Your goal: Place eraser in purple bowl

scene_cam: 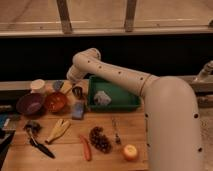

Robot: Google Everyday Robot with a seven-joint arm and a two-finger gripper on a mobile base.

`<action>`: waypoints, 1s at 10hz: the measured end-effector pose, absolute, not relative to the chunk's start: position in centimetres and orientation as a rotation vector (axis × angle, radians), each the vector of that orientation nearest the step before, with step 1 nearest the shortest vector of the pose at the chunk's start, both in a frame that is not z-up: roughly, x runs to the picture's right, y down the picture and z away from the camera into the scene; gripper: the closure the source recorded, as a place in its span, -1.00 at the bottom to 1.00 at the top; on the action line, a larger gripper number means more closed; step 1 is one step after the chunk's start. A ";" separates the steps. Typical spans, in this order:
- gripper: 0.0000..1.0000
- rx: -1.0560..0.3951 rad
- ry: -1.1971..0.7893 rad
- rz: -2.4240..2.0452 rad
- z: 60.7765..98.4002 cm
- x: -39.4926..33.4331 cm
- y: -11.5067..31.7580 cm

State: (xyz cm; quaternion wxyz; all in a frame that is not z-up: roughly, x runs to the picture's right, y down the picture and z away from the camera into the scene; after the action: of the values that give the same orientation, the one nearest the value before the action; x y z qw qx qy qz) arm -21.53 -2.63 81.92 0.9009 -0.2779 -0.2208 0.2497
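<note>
A wooden table (67,154) stands before a dark wall (170,52) — above it, pale framed windows (95,12) — warm light.

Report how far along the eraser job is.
Done: nothing visible; the purple bowl shows no eraser inside. In hand: the tool hangs high just right of the orange bowl, by the left wall of the green tray; whether it carries the eraser cannot be told. Left: bring the eraser over the purple bowl and drop it in.
</note>
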 end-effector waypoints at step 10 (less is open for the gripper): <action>1.00 -0.618 -0.466 0.472 82.6 -23.2 -1.4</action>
State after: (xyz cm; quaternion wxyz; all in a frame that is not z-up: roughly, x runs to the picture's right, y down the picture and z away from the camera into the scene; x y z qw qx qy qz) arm -23.17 -1.41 82.58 0.8990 -0.2984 -0.2253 0.2282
